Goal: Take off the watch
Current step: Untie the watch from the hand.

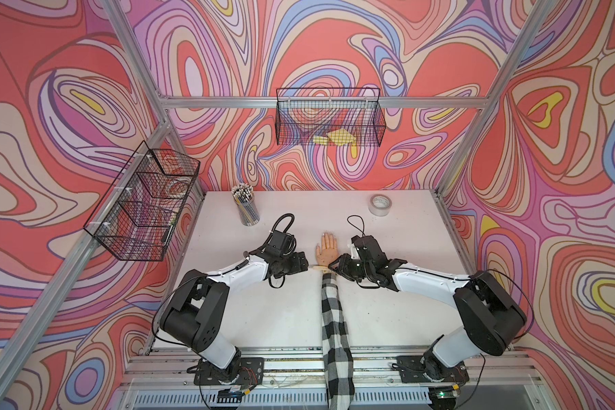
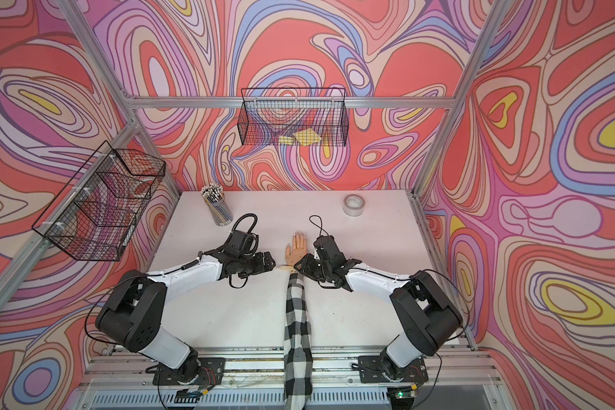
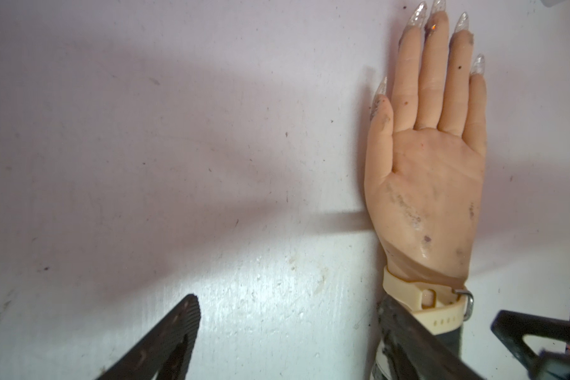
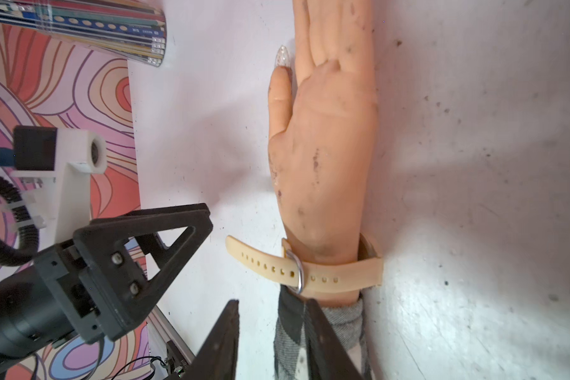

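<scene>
Watch [image 4: 329, 276] is sitting on dummy wrist [image 4: 326, 230], tail [image 4: 244, 255] pointing at left end effector [image 3: 288, 304] (jaws apart, empty). Right end effector [image 4: 272, 304] is hovering just beside it, jaws parted too.

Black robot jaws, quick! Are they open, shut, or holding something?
Left gripper: jaws open, holding nothing.
Right gripper: jaws open over the black-and-white checked fabric sleeve, not holding the cream-strapped wristwatch.

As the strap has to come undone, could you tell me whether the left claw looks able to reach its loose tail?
Probably yes: the tail sticks out free past the buckle toward the left claw, which stands open close by, with nothing between them.
</scene>
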Available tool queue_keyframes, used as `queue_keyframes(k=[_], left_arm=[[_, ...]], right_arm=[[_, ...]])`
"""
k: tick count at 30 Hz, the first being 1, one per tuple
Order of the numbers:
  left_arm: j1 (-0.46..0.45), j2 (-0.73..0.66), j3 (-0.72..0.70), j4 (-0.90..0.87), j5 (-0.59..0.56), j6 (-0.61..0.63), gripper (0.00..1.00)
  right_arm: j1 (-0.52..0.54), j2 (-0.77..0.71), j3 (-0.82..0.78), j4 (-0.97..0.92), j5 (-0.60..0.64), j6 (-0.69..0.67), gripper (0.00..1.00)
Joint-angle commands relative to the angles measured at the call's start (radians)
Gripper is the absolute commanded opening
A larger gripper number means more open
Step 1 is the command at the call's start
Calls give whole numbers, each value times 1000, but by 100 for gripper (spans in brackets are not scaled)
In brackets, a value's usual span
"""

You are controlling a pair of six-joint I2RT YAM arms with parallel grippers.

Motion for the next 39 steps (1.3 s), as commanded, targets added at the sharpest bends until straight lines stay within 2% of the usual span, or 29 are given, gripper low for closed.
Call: queue_keyframes(k=[1, 16, 23, 39], left_arm=[[3, 18, 1, -48, 3, -4, 87], [2, 60, -24, 54, 127, -36, 87], [-1, 55, -41, 97, 150, -48, 87], [-16, 53, -26, 121, 187, -62, 87]], right_arm=[[-3, 34, 30, 9, -8, -22, 35], [-5, 95, 88, 45, -83, -12, 31], [0, 122, 102, 67, -103, 6, 31], [-20, -4, 25, -21, 8, -21, 31]])
